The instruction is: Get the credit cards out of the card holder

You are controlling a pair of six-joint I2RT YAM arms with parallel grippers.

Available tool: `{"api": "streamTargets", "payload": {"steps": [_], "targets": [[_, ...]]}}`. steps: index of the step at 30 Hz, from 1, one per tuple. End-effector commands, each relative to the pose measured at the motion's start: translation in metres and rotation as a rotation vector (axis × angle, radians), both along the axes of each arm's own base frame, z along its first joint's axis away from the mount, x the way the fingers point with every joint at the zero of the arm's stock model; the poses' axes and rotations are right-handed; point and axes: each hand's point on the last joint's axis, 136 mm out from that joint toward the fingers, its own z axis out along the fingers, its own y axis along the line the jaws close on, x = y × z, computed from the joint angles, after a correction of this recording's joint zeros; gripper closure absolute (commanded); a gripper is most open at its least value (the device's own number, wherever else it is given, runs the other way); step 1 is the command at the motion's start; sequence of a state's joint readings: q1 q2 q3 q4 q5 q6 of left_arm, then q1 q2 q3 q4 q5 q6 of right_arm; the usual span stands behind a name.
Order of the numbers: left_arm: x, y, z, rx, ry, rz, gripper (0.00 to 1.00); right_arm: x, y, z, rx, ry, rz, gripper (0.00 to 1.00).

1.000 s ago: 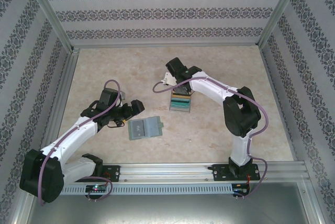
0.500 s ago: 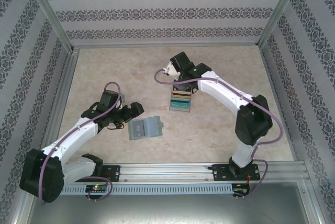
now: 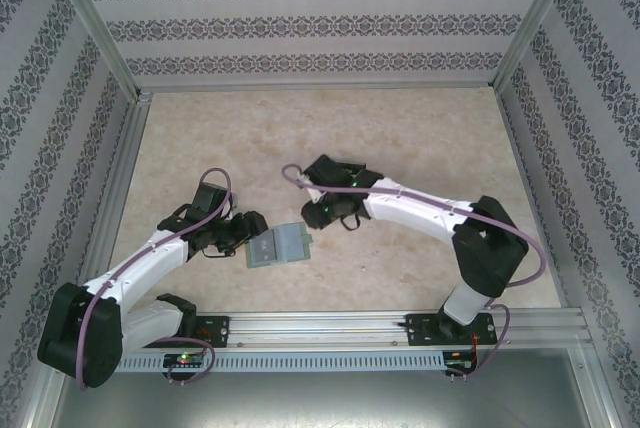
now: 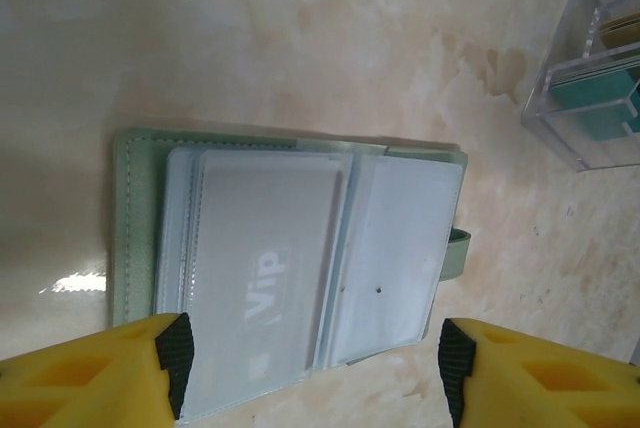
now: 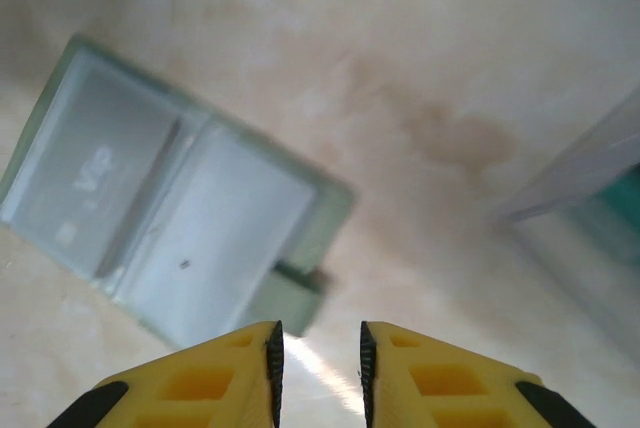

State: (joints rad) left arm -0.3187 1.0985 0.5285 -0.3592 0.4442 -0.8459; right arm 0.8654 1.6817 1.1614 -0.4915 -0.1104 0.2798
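The beige table carries the grey-green card holder, lying open and flat, clear sleeves up. The left end effector gapes wide above it; the right end effector hovers narrow and empty near its tab. A clear box nearby holds teal and tan credit cards. One sleeved card reads "VIP".

Left gripper spread wide; right gripper narrowly parted (barely a gap), both tilted downward.
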Motion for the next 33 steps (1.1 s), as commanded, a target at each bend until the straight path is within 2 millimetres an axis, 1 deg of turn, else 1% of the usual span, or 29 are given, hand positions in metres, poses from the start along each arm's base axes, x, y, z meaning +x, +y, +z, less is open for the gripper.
{"api": "streamTargets", "payload": {"steps": [1, 4, 7, 13, 15, 20, 26, 33], "targets": [[-0.004, -0.003, -0.006, -0.033, 0.024, 0.0, 0.35, -0.017, 0.027, -0.012, 0.105, 0.095, -0.072, 0.7], [-0.005, -0.007, -0.011, -0.057, 0.035, -0.009, 0.35, -0.028, 0.029, -0.032, 0.084, 0.139, -0.095, 0.69], [-0.006, -0.009, -0.017, -0.07, 0.046, -0.014, 0.35, -0.033, 0.026, -0.047, 0.067, 0.177, -0.122, 0.69], [-0.005, -0.011, -0.021, -0.077, 0.052, -0.019, 0.35, -0.037, 0.018, -0.064, 0.022, 0.183, -0.15, 0.69], [-0.006, -0.011, -0.024, -0.07, 0.06, -0.021, 0.35, -0.04, 0.018, -0.069, 0.011, 0.196, -0.148, 0.69], [-0.007, -0.01, -0.029, -0.059, 0.076, -0.022, 0.34, -0.044, 0.022, -0.078, -0.003, 0.214, -0.134, 0.69], [-0.011, -0.004, -0.035, -0.019, 0.102, -0.017, 0.34, -0.045, 0.026, -0.079, -0.001, 0.221, -0.127, 0.7], [-0.013, 0.0, -0.034, 0.009, 0.104, -0.01, 0.34, -0.047, 0.025, -0.082, -0.007, 0.23, -0.125, 0.7]]}}
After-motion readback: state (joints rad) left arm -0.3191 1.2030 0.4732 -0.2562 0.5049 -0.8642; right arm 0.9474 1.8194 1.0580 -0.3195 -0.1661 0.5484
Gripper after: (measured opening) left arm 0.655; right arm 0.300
